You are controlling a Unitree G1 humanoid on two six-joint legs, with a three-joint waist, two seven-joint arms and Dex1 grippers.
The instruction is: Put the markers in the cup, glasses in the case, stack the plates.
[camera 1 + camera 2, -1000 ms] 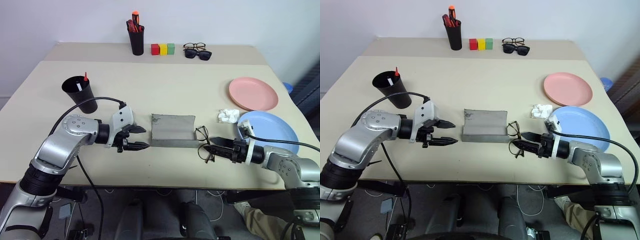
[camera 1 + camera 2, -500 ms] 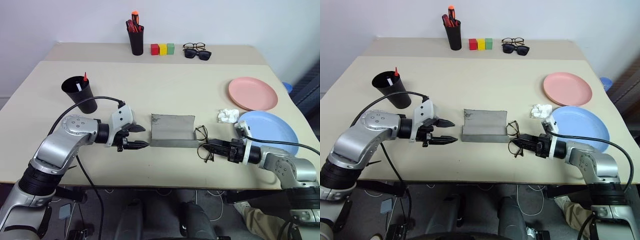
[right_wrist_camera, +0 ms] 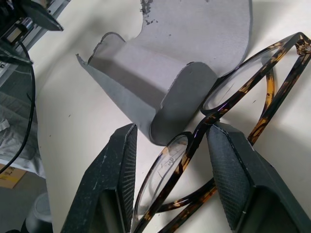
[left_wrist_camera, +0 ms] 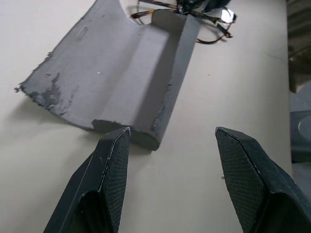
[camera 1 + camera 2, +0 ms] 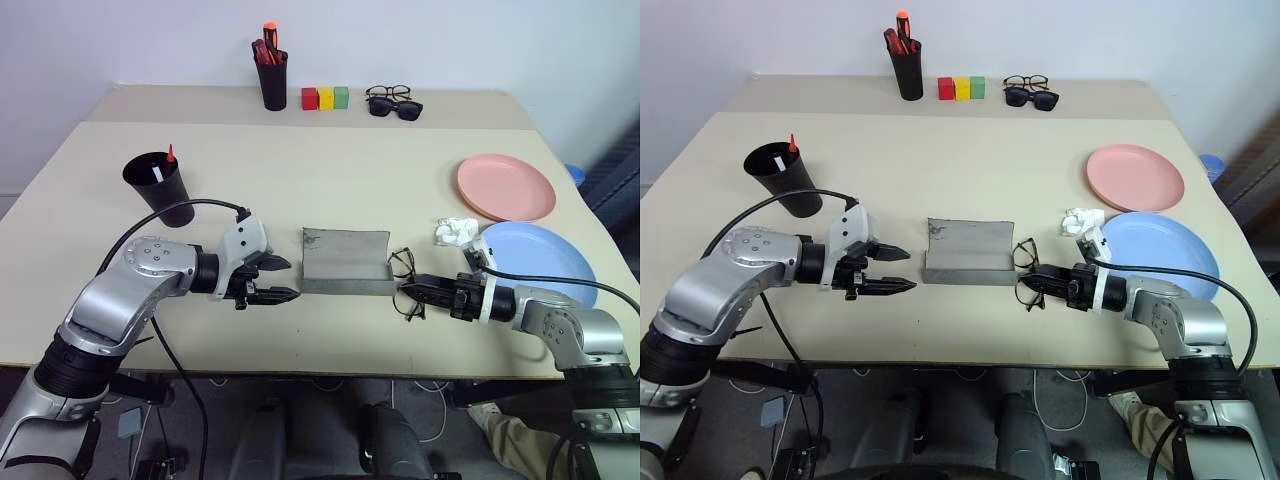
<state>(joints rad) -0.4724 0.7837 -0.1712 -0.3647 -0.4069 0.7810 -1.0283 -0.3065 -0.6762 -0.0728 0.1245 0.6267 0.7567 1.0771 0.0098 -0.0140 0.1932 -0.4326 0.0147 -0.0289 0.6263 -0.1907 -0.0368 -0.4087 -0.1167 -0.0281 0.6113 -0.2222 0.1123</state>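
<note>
The grey case (image 5: 346, 260) is laid open near the middle of the beige table (image 5: 330, 170), its flap spread flat toward the far side and its curved trough toward the near edge. The glasses (image 5: 406, 281) are seen just beside the case's right end, resting on the table with the frame touching or nearly touching the trough's end. The right gripper (image 5: 412, 289) is held low at the glasses, its two black fingers set apart with part of the frame lying between them; in the right wrist view a lens rim and a temple are seen crossing the gap between the fingers (image 3: 232, 170), though a firm clamp on the frame cannot be told. The left gripper (image 5: 283, 279) is held just left of the case, its fingers spread and nothing between them; in the left wrist view the case's near end (image 4: 131, 87) is seen just beyond the fingertips (image 4: 118, 150). The black cup (image 5: 160, 187) stands at the left, well apart from the case, with the markers (image 5: 165, 165) seen poking from it. The pink plate (image 5: 506, 187) and the blue plate (image 5: 545, 260) lie side by side at the right, unstacked, with a crumpled white wad (image 5: 455, 232) beside them.
</note>
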